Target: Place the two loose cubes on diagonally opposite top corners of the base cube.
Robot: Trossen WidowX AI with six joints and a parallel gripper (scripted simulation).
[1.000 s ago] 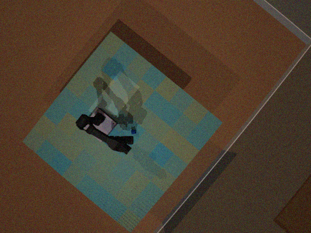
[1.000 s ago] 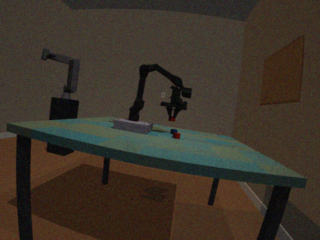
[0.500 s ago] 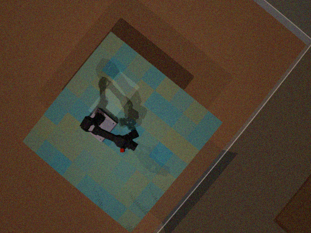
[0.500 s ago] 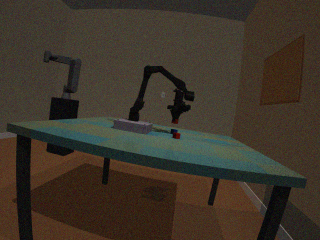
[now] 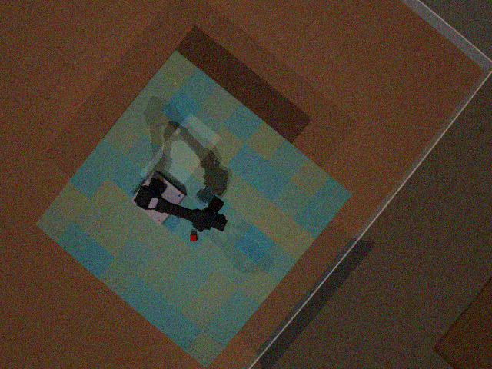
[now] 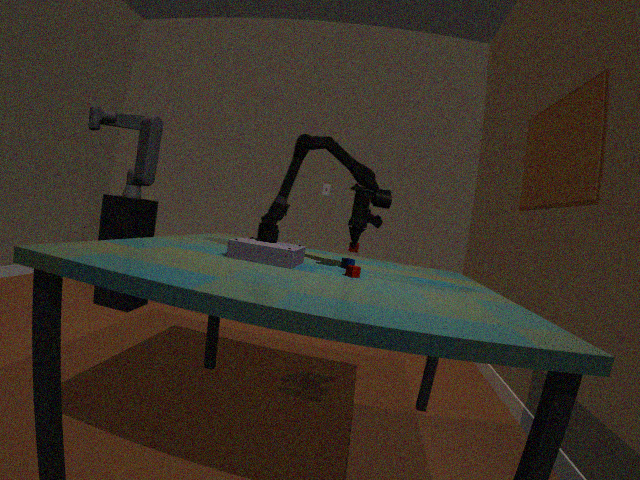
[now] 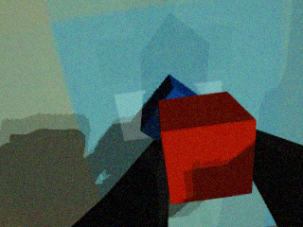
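While held above table (image 6: pixel 423 304), red cube (image 7: pixel 204 146), blue cube (image 7: pixel 166 97) behind

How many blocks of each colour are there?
Red: 2, one red cube held in the gripper, another red cube on the table
Blue: 1, a blue cube on the table
Total: 3
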